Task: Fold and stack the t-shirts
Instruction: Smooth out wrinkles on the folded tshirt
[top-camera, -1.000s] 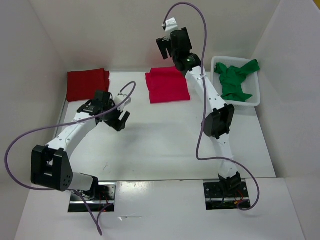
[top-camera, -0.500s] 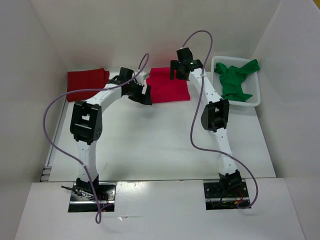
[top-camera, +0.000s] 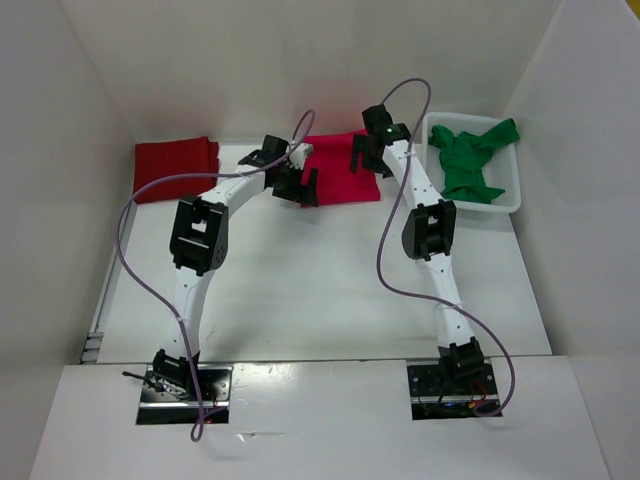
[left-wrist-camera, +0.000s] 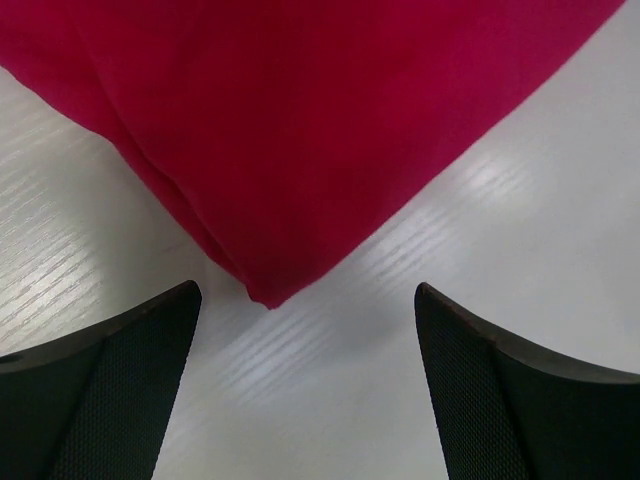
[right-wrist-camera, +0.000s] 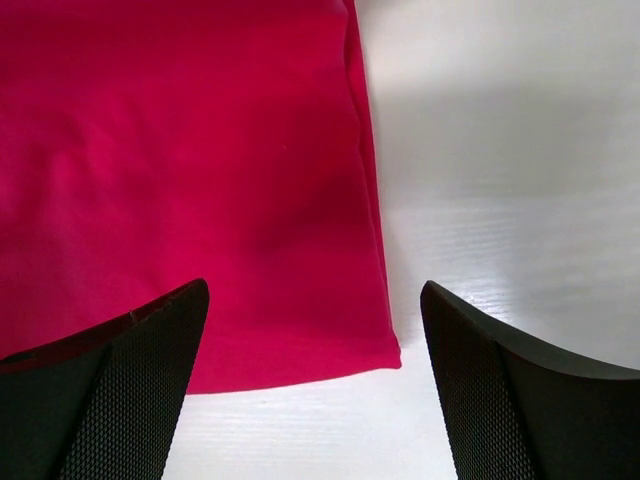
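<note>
The crimson t-shirt is lying folded flat at the far middle of the desk. The dark red t-shirt is lying folded well to its left, and the green t-shirt is lying crumpled in the white basket to its right. The left tool is hovering over the crimson shirt's near-left corner, and the right tool is hovering over a corner on its right edge. Both are standing with fingers apart and are gripping nothing. The cloth is looking light, soft and limp, and stacked layers are showing along the folded edge. It is therefore likely to sag or unfold if it is lifted by one layer. Recommended hold: each tool pinching all layers at its own corner, low against the desk.
</note>
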